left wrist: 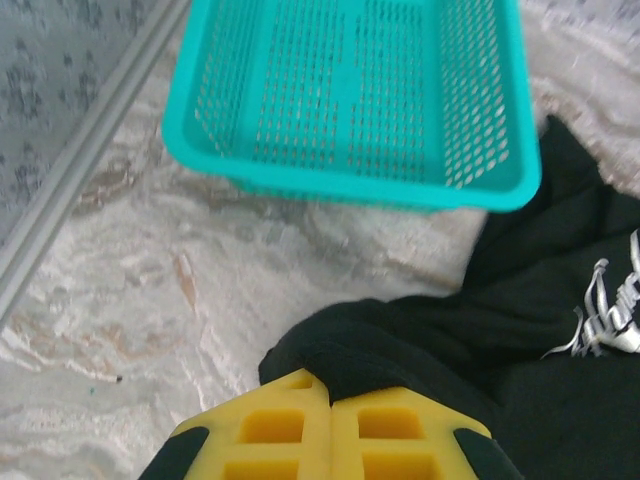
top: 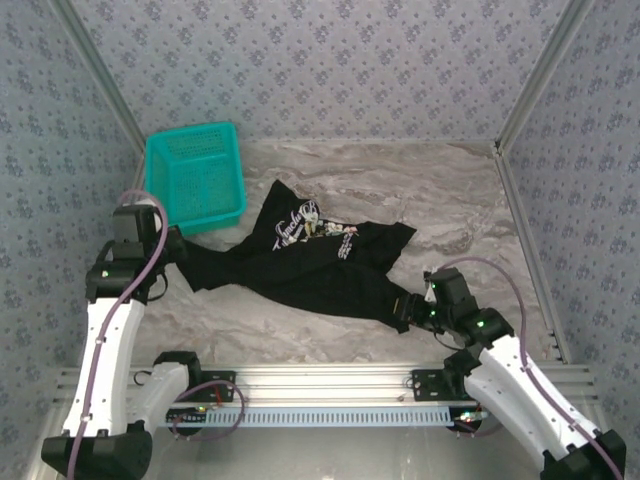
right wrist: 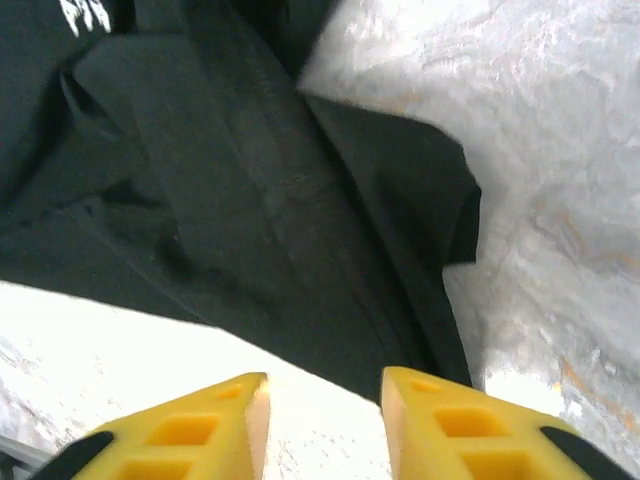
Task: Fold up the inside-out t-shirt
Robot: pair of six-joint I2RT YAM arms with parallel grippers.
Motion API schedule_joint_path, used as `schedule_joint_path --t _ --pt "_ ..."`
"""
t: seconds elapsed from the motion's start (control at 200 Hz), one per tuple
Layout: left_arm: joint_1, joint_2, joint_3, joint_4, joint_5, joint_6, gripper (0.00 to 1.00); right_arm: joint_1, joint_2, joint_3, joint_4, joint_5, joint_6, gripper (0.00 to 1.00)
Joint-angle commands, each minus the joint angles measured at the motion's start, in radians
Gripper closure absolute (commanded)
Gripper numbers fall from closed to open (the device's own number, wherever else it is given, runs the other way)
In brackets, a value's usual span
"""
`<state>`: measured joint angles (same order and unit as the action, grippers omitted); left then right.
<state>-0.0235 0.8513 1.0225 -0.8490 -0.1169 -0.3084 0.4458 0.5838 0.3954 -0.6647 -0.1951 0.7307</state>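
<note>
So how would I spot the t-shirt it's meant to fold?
Start at the marbled tabletop. Beside the teal mesh basket in its far left corner sprawls a crumpled t-shirt. It is the only black, soft thing there, with white lettering printed on it.

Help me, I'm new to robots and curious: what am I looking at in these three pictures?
Two white robot arms are bolted side by side at the near edge. The wide picture looks down from above and behind them; the other two come from cameras on each wrist, so the yellow blocks are that arm's own jaws. On the marbled table lie a crumpled black cloth t-shirt with white lettering and a teal plastic mesh basket. The jaws of the left arm are shut on the shirt's edge; those of the right arm stand open at another edge.
</note>
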Motion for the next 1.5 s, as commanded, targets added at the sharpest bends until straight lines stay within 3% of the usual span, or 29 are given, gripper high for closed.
schedule_joint_path --t 0.0,0.14,0.29,0.37,0.555,0.819,1.159,1.494 --pt "0.008 -0.002 -0.009 0.002 0.030 -0.021 1.00 0.017 0.052 0.071 -0.049 0.129 0.081 0.54" --pt "0.007 0.003 -0.009 0.025 0.056 -0.022 1.00 -0.029 0.210 0.130 0.007 0.166 -0.022 0.47" --pt "0.008 0.017 0.004 0.029 0.072 -0.020 1.00 -0.104 0.382 0.199 0.100 0.099 -0.186 0.52" --pt "0.008 0.017 0.004 0.036 0.080 -0.025 1.00 -0.055 0.434 0.233 0.093 0.108 -0.230 0.57" --pt "0.008 0.020 -0.005 0.048 0.093 -0.031 1.00 0.117 0.542 0.344 0.007 0.278 -0.274 0.66" --pt "0.008 0.022 0.010 0.039 0.100 -0.018 1.00 0.228 0.769 0.439 -0.041 0.389 -0.294 0.61" --pt "0.008 0.011 0.011 0.034 0.099 -0.013 1.00 0.240 0.858 0.444 -0.057 0.402 -0.292 0.58" --pt "0.008 0.005 0.013 0.027 0.099 -0.011 1.00 0.204 0.839 0.442 -0.081 0.390 -0.310 0.81"
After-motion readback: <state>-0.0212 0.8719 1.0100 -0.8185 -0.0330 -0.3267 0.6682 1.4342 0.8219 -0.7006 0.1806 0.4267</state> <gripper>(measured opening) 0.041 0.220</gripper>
